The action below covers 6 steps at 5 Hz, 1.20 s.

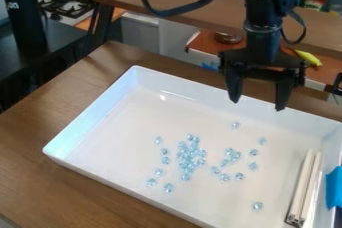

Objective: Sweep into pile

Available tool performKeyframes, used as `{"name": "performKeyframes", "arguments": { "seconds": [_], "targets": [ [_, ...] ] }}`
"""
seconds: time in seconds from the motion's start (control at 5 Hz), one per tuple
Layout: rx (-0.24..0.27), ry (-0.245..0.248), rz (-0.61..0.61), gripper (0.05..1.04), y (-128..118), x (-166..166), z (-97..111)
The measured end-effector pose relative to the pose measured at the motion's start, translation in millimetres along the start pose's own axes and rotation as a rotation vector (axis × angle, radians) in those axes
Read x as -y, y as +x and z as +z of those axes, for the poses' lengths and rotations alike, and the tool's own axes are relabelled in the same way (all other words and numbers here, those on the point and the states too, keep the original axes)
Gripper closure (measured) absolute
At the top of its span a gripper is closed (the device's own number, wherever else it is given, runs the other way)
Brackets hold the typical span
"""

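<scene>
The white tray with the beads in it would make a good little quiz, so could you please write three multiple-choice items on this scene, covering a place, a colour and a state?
1. Where do the two long white bars lie?
A) Outside the tray
B) Beneath the tray
C) Inside the tray, near its right side in the picture

2. What colour are the beads?
A) Light blue
B) Red
C) Black

3. How does the gripper stand?
A) With its fingers pressed together
B) With its fingers spread apart
C) With its fingers clamped on a bar

Key:
1 C: the bars lie side by side within the tray's walls.
2 A: the scattered beads show a pale, glassy blue.
3 B: a wide gap shows between the fingertips, with nothing in it.
</scene>
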<state>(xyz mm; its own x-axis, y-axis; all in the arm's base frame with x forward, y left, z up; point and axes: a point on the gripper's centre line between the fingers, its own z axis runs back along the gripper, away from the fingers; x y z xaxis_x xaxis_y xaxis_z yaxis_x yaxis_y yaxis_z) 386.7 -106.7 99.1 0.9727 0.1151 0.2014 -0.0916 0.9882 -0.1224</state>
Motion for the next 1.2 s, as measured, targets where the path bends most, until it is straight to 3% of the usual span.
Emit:
{"name": "performKeyframes", "arguments": {
  "seconds": [0.2, 0.6, 1.2],
  "targets": [
    [-0.058, 0.024, 0.006, 0.087, -10.6, -5.1, -19.0],
    [-0.123, 0.087, 0.023, 0.087, -21.3, -11.1, -50.9],
    [-0.148, 0.099, 0.035, 0.087, -20.5, 20.2, -74.5]
  ]
}}
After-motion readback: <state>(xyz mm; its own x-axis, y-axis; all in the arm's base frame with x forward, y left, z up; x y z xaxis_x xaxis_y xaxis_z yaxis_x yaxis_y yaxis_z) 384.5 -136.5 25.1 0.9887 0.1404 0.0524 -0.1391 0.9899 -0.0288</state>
